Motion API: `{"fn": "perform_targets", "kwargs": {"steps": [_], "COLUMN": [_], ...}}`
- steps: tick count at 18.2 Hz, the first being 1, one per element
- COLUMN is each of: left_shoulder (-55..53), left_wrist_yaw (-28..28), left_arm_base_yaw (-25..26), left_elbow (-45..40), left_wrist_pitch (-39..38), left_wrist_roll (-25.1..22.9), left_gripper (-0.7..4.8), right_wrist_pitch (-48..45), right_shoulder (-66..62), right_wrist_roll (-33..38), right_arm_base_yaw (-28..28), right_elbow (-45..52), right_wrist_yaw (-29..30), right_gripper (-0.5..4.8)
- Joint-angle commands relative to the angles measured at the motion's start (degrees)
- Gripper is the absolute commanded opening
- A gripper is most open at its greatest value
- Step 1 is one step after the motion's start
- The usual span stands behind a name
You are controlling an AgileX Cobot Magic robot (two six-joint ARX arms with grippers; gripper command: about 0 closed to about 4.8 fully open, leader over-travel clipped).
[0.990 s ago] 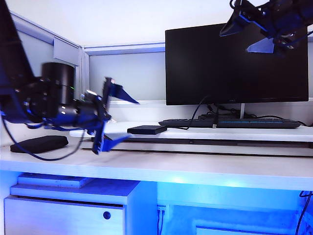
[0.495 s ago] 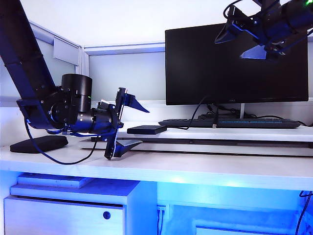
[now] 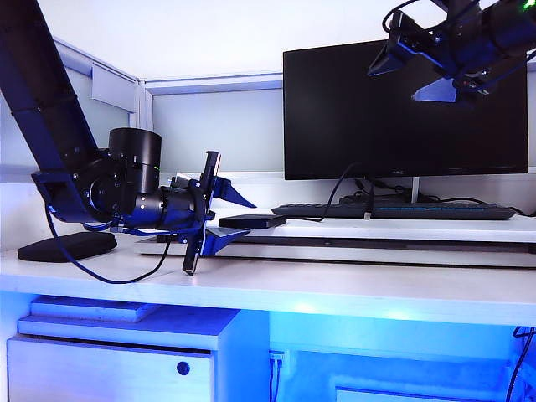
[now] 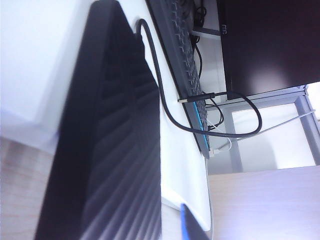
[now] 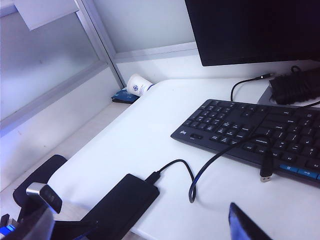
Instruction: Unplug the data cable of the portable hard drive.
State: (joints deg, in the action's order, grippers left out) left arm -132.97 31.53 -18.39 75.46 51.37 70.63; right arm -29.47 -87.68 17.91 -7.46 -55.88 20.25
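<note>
The portable hard drive (image 3: pixel 255 222) (image 5: pixel 125 205) is a flat black box on the white mat; it fills the left wrist view (image 4: pixel 110 150). The data cable (image 5: pixel 182 167) (image 4: pixel 162 95) is plugged into its far end and loops to the keyboard, where its other plug (image 5: pixel 266 172) lies loose. My left gripper (image 3: pixel 243 220) straddles the drive's near end, jaws partly narrowed. One blue fingertip (image 4: pixel 192 227) stands off the drive's side with a strip of mat between; the other is out of that view. My right gripper (image 3: pixel 392 84) hangs open high before the monitor, both fingers (image 5: pixel 245 225) showing.
A black keyboard (image 3: pixel 394 211) (image 5: pixel 250 130) and a dark monitor (image 3: pixel 406 109) stand behind the drive. A black padded cushion (image 3: pixel 67 245) lies on the desk at the left. A paper cup (image 5: pixel 137 85) sits by the partition, a black power brick (image 5: pixel 295 85) under the monitor.
My left arm has moved right toward the drive, and its jaws have narrowed from wide open to partly closed around the drive's near end. The right gripper has shifted slightly left and lower.
</note>
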Motion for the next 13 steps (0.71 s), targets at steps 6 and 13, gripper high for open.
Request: {"fn": "perform_targets", "kwargs": {"steps": [6, 13], "left_shoulder": [-0.04, 0.0], "left_wrist_yaw": [2.05, 6.14], "left_arm_base_yaw": [-0.02, -0.02], "left_elbow": [0.11, 0.22], "left_wrist_pitch": [3.72, 16.15], "left_wrist_roll": [0.09, 2.27], "left_gripper": [-0.06, -0.06], "right_wrist_pitch": [-0.74, 0.52], "right_shoulder": [-0.33, -0.33], "right_wrist_roll": [-0.15, 0.26], "right_arm_base_yaw": [-0.11, -0.15], "right_elbow": [-0.66, -1.66], "right_wrist_yaw": [1.2, 3.54], "right_gripper": [4.61, 4.6]}}
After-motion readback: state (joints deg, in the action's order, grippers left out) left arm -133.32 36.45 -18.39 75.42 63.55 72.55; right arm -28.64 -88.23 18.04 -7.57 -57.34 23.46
